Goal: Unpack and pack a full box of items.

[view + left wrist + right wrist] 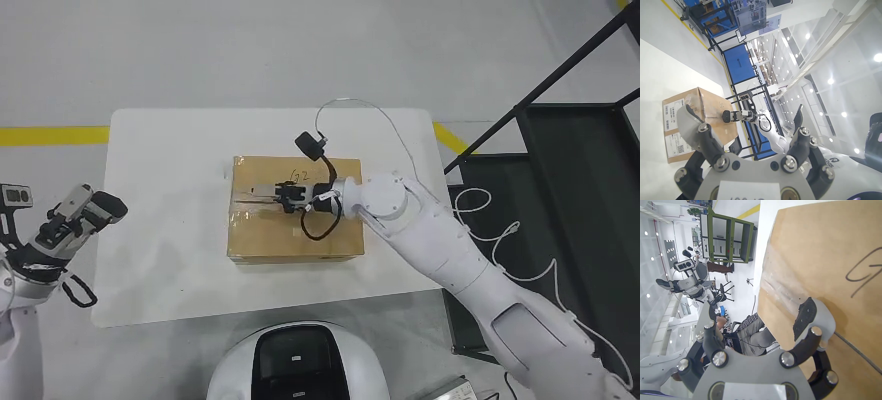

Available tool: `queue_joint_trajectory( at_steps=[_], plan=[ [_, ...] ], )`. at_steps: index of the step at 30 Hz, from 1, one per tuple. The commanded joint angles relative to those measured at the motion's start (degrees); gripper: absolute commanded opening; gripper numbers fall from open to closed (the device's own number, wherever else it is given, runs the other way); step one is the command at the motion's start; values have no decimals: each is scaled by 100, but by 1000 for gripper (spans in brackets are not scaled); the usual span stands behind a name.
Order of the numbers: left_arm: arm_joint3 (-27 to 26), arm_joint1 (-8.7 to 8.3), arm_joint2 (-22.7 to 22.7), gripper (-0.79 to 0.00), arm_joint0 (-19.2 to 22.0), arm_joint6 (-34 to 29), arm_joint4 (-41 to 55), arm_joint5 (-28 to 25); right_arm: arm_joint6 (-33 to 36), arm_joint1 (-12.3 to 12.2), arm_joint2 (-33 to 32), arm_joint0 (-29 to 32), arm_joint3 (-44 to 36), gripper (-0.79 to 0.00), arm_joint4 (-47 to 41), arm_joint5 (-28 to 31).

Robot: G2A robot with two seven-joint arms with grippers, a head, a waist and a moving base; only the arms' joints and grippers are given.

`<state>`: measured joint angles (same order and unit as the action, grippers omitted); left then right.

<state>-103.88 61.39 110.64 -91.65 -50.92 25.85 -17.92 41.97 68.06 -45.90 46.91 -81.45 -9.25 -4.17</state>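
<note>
Closed box (290, 235) sits mid-table (170, 150), long axis and taped seam (776, 285) running 9-to-3; right gripper (250, 195), fingers spread, lies over the seam pointing to 9 o'clock, far nearer than left gripper (100, 208), also spread, well apart at the box's 9 o'clock.

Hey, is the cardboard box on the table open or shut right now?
Shut. The top flaps of the cardboard box lie flat, and clear tape runs along their seam.
</note>
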Motion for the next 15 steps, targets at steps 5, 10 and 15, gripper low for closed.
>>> queue_joint_trajectory(
  at_steps=[5, 10, 15],
  plan=[
    [-85, -3, -8, 0, -67, 85, -12, -46, 166, -138, -409, 311, -271, 0, 162, -125],
    [-97, -8, -23, 0, -82, 108, 5, -69, 271, -241, -750, 560, -384, 0, 252, -179],
    [-83, -14, -47, 0, -77, 121, 14, -85, 392, -339, -1134, 841, -676, 0, 184, -66]
  ],
)
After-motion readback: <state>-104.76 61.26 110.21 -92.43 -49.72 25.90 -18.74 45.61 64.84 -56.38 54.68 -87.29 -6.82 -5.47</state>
